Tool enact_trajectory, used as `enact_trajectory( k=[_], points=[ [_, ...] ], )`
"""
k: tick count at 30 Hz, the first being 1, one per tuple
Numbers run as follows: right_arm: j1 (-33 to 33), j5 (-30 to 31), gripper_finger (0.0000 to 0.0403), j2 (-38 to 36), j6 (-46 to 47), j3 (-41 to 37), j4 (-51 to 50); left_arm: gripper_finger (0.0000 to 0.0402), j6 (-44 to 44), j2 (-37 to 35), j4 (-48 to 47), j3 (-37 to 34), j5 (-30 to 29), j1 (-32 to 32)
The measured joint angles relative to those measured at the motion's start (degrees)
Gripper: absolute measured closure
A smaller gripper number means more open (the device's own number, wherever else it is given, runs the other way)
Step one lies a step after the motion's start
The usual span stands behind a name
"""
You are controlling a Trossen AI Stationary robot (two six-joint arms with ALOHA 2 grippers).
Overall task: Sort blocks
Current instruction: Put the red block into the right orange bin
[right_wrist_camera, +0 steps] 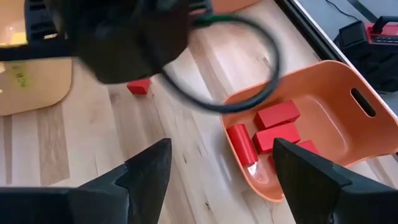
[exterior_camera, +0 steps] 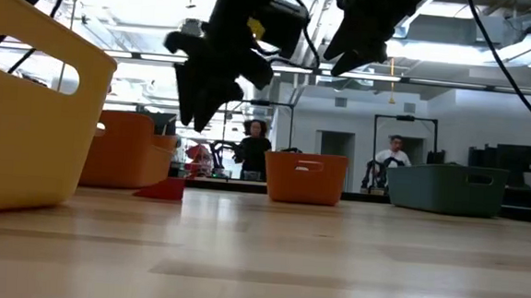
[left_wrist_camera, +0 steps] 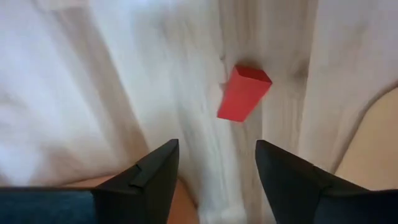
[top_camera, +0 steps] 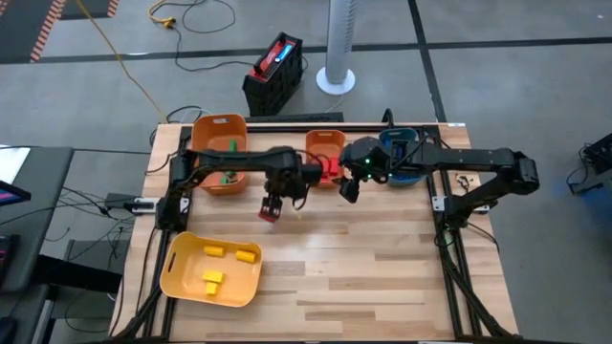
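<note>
While the high view shows only the left gripper (top_camera: pixel 272 209) over a small red plastic block (top_camera: pixel 269 214), the left wrist view shows its fingers spread and empty, the block lying free on the wooden table (left_wrist_camera: pixel 74 74). The right gripper (right_wrist_camera: pixel 217 180), fingers apart and empty, looks into the small orange plastic bin (right_wrist_camera: pixel 336 93) holding red blocks (right_wrist_camera: pixel 277 115).

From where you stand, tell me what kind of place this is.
Probably a large robotics lab or workshop: a wooden table on a metal frame, sorting bins such as the yellow bin, cables on a concrete floor, and people at benches behind.
</note>
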Motion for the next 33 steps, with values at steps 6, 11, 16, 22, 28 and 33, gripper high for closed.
enact_trajectory(
  k=[6,11,16,22,28,33],
  points=[
    [0.46,0.0,0.0113,0.0,0.38,0.0,-0.21,0.0135,-3.22,-1.93,3.31,-9.2,2.61,-2.3],
    [-0.24,0.0,0.0113,-0.3,0.44,0.0,-1.59,0.0096,-7.1,-9.45,13.14,-22.28,3.38,-3.05],
    [-0.01,0.47,0.0113,-1.51,1.94,0.0,-0.66,0.0094,-8.66,-22.49,26.22,-34.85,2.56,-4.14],
    [0.0,1.97,0.0113,-2.09,1.99,0.0,0.41,0.0094,-5.52,-30.24,41.51,-43.47,1.99,-6.27],
    [0.0,2.01,0.0113,-2.56,2.06,0.0,0.88,0.0095,-6.15,-27.0,46.86,-45.84,2.77,-6.42],
    [0.0,2.01,0.0113,-4.18,2.86,0.11,0.63,0.0111,-3.85,-23.11,50.83,-45.83,2.96,-6.44]
  ],
)
